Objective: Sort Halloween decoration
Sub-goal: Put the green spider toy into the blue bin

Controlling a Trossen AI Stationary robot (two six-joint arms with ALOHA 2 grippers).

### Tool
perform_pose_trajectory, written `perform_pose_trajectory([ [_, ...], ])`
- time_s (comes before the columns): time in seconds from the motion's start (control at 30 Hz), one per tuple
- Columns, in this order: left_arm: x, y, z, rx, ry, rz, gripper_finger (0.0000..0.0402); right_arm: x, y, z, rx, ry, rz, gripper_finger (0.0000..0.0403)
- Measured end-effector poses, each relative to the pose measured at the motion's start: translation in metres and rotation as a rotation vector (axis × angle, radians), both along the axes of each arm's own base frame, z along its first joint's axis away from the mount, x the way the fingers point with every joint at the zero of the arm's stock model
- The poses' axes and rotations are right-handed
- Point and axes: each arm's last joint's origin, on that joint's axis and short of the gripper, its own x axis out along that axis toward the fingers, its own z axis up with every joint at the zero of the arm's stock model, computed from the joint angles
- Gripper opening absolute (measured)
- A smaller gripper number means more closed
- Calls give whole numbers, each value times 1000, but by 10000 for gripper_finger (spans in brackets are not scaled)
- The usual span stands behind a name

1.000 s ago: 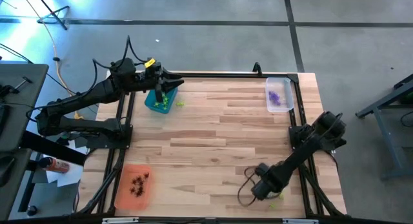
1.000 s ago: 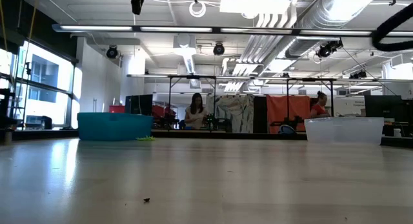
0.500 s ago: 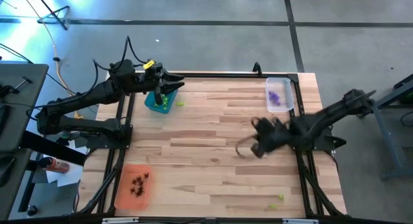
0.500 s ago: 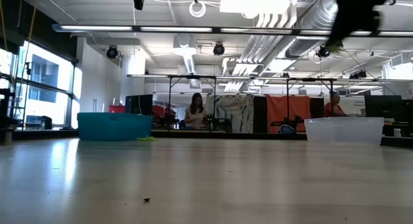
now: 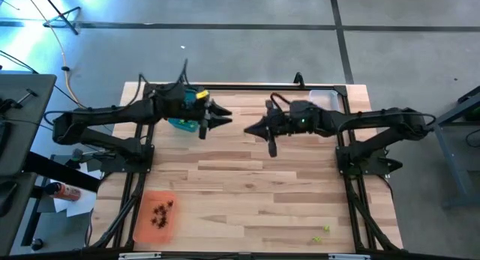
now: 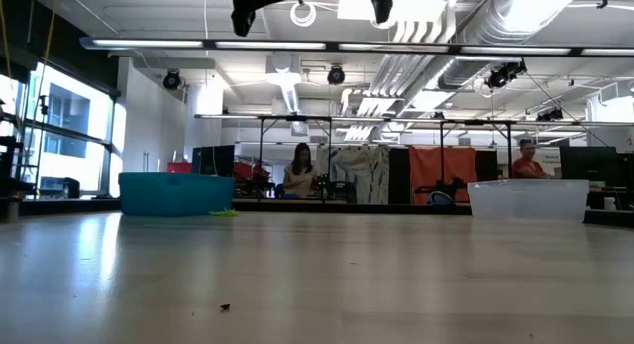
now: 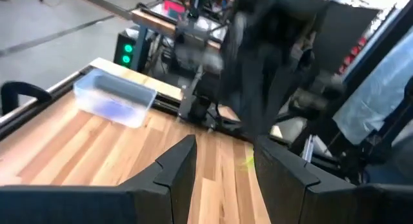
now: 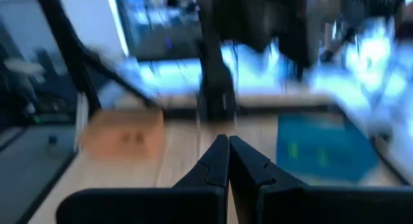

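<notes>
**Two arms meet over the far part of the table**

The Halloween decoration is many tiny spiky bits, too small to show which way any one points or where its long side runs. A dark bunch (image 5: 160,212) lies in the orange tray (image 5: 144,222) at the near left corner. A few lime green bits (image 5: 323,231) lie loose on the wood near the right front edge. In the low view, one small dark speck (image 6: 225,307) lies alone on the table close to the camera.

The left gripper (image 5: 225,119) hangs in the air just past the teal tray (image 5: 180,124). Its fingers stand apart with nothing between them. The right gripper (image 5: 248,129) hangs in the air close to it, tip facing tip, with a small gap between the two. Its fingers are pressed together, and I see nothing in them.

The clear tray (image 5: 324,97) sits at the far right, partly hidden under the right arm. The teal tray is partly hidden under the left arm.

The table (image 5: 255,192) is made of pale wood strips and looks smooth. The trays are plastic boxes with low walls. A black metal frame (image 5: 352,192) runs along the table's sides.

In the room behind, a person (image 6: 299,172) sits at a desk.
</notes>
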Motion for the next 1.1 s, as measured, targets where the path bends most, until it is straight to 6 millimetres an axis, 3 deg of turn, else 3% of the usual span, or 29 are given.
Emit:
perform_pose_trajectory([
  [0.23,16,-10,2,36,-97,-55,138,1,-23,14,-30,-158,1,0],
  [0.47,27,-14,-1,44,-137,-75,138,0,-23,26,-40,-281,129,0],
  [1.1,38,-19,-4,46,-200,-224,136,-1,-25,25,-40,-268,128,0],
])
